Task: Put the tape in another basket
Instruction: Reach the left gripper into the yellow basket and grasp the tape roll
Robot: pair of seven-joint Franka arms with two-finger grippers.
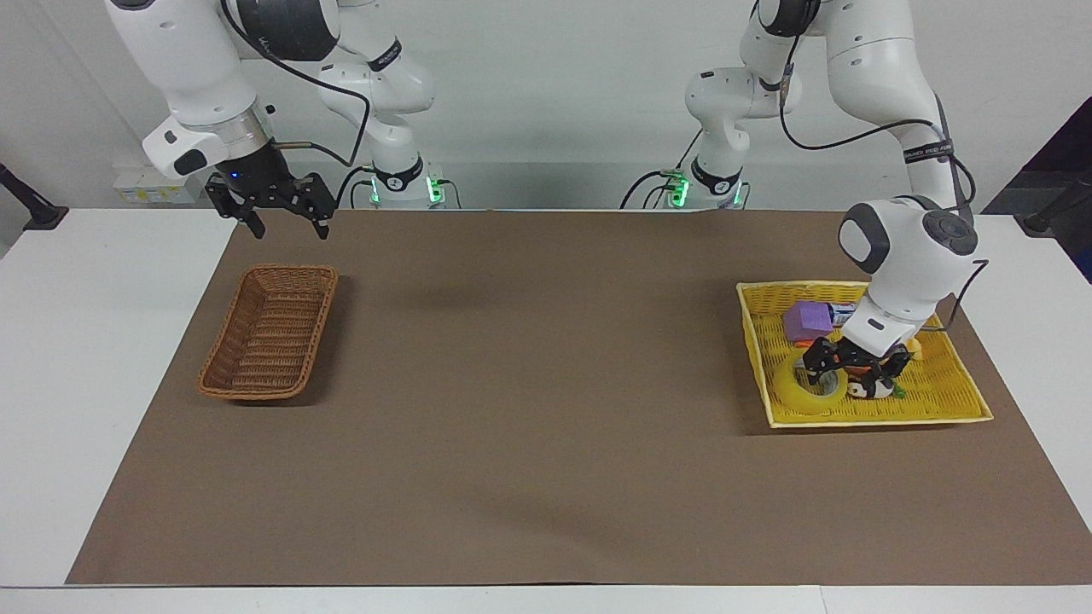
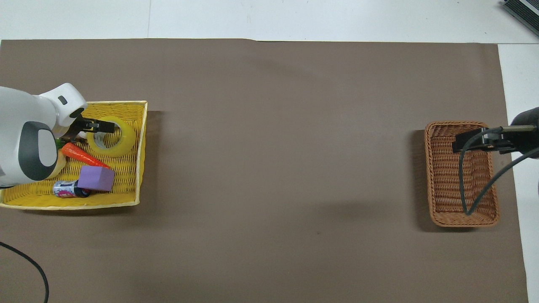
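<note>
Tape (image 1: 809, 385), a glossy yellow ring with a pale core, lies flat in the yellow basket (image 1: 947, 401) at the right of the facing view, in the corner farthest from the robots and nearest the bench's middle. Its hole faces up, so it has no long axis to speak of. That basket is oblong and shallow, of bright woven straw, and it also holds a purple foam block (image 1: 806, 321), a smooth orange carrot (image 2: 82, 155), a small printed can (image 2: 66, 189) and a pale bread-like toy (image 2: 61, 162).

The left gripper (image 1: 840, 370) is down on the roll: one of its fingers (image 2: 101, 125) reaches over the hole, the other sits beside the roll's wall on the side toward the carrot. They stand apart, not yet pinching the wall.

At the left of the facing view sits the wicker basket (image 1: 269, 333), brown, oblong, with sloping sides, its long axis running toward and away from the robots. The right gripper (image 1: 271, 205) waits in the air over the end of that basket farther from the robots, fingers spread wide. A brown mat (image 1: 529, 409) covers the white bench (image 1: 77, 341).
</note>
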